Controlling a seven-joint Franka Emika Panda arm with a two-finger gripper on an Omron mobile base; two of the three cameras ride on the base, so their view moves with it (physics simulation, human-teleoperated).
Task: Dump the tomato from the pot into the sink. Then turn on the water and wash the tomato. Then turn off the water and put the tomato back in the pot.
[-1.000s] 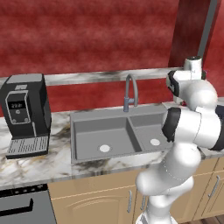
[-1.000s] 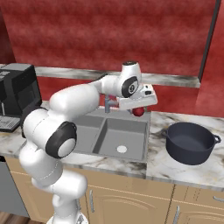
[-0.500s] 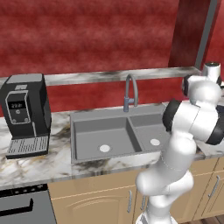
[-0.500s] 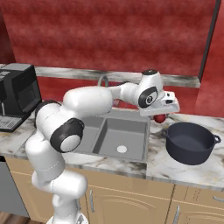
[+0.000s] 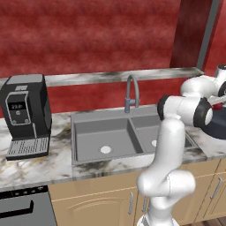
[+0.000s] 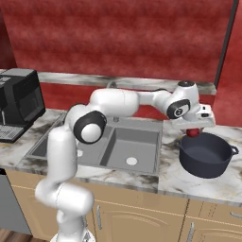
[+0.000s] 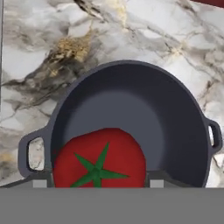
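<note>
My gripper (image 6: 193, 131) is shut on the tomato (image 6: 193, 133), a glossy red ball with a green star-shaped stem. It hangs just above the far left rim of the dark pot (image 6: 206, 154), which stands on the marble counter to the right of the sink (image 6: 124, 147). Looking down in the hand view, the tomato (image 7: 99, 159) sits between my gripper's (image 7: 97, 182) finger tips. Below it lies the pot's bare inside (image 7: 135, 111). The pot's edge (image 5: 219, 128) also peeks out behind my arm in the left base view.
A gooseneck faucet (image 5: 131, 92) rises behind the double-basin sink (image 5: 92, 139). A black coffee machine (image 5: 24, 112) stands at the counter's left end, with a dishwasher front (image 5: 22, 207) below it. A red wall with a marble ledge (image 6: 127, 81) backs the counter.
The arm has swung to the right with the tomato in its grip, from above the sink's right edge to over the pot.
</note>
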